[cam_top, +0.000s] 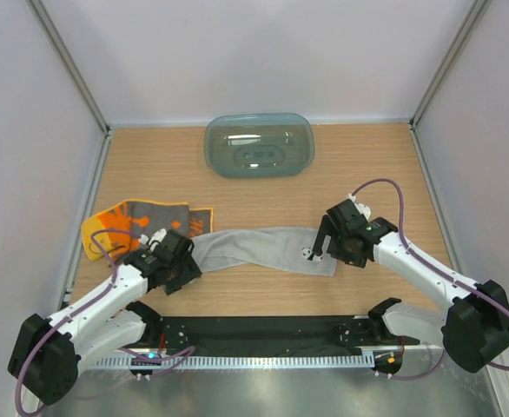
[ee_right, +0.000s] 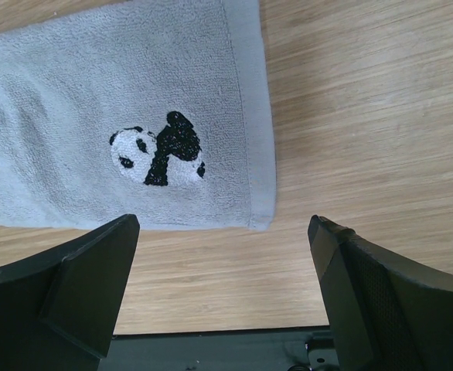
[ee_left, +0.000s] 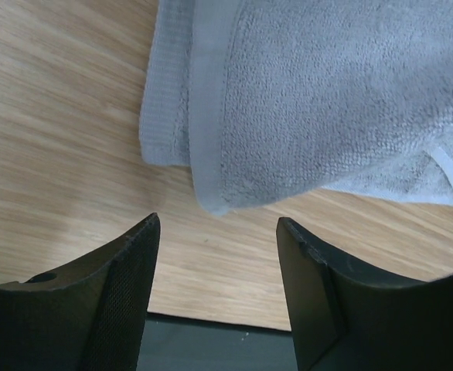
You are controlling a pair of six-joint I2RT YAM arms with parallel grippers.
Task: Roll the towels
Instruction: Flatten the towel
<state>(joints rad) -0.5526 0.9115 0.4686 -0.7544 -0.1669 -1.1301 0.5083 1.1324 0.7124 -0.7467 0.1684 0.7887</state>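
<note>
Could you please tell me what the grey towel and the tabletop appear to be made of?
Grey towel: soft terry-like cloth, matte, looped pile with a flat woven hem. Tabletop: wood or wood-look laminate, smooth light grain; which one cannot be told.

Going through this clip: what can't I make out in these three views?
- Top view: left end of the grey towel is hidden under the left gripper.
- Top view: the left arm covers part of the orange towel.
- Both wrist views: frame edges cut the grey towel off.

grey towel (cam_top: 263, 248) with black-and-white panda (ee_right: 157, 148), yellow-orange printed towel (cam_top: 115, 224), translucent teal tray (cam_top: 259, 146)
</note>
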